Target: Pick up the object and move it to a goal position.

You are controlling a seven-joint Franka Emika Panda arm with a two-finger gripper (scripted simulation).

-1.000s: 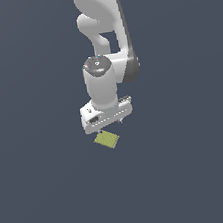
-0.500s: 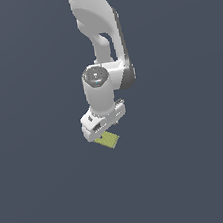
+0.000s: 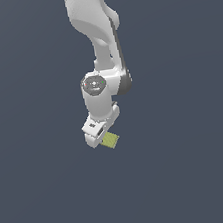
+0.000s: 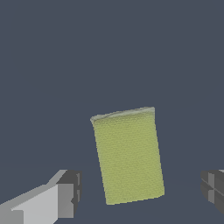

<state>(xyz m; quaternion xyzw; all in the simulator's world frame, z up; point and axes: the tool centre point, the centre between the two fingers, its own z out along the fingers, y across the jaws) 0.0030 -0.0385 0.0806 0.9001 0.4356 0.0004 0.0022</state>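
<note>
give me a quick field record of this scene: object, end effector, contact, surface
object: small flat yellow-green rectangular block, lying flat, faintly textured top
end effector: white, open, one finger on each side of the block in the wrist view
contact: none seen; gaps show between both fingers and the block
arm: white Panda arm, reaching down over the block; in the exterior view the end effector covers part of it
surface: plain dark grey-blue floor
goal marker: none visible in either view
</note>
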